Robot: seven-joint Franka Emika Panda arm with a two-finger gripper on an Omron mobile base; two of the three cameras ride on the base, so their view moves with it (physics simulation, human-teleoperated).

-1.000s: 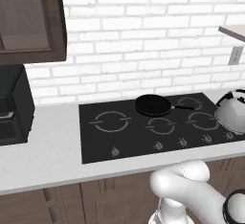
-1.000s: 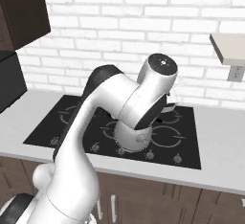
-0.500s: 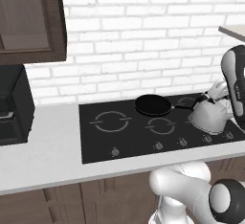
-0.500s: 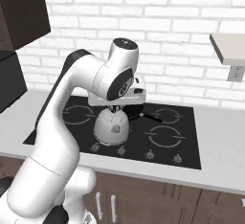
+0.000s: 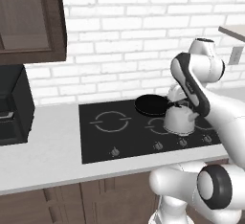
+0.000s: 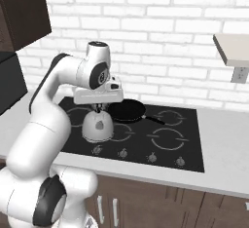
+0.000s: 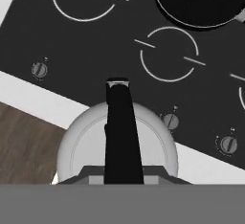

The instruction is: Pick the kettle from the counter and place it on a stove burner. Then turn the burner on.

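We have the kettle (image 6: 97, 125) hanging upright from our jaws, which are closed on its dark arched handle (image 7: 121, 132). The handle's long axis runs from the desk's (image 5: 43, 156) front edge toward the wall. It hovers over the cooktop's (image 6: 190, 144) front edge, near the knobs (image 7: 170, 120). The frying pan (image 6: 127, 110) sits empty behind it; the other burner rings (image 7: 168, 54) lie open.

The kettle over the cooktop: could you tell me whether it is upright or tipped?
Upright: the kettle hangs level from its handle under the gripper.
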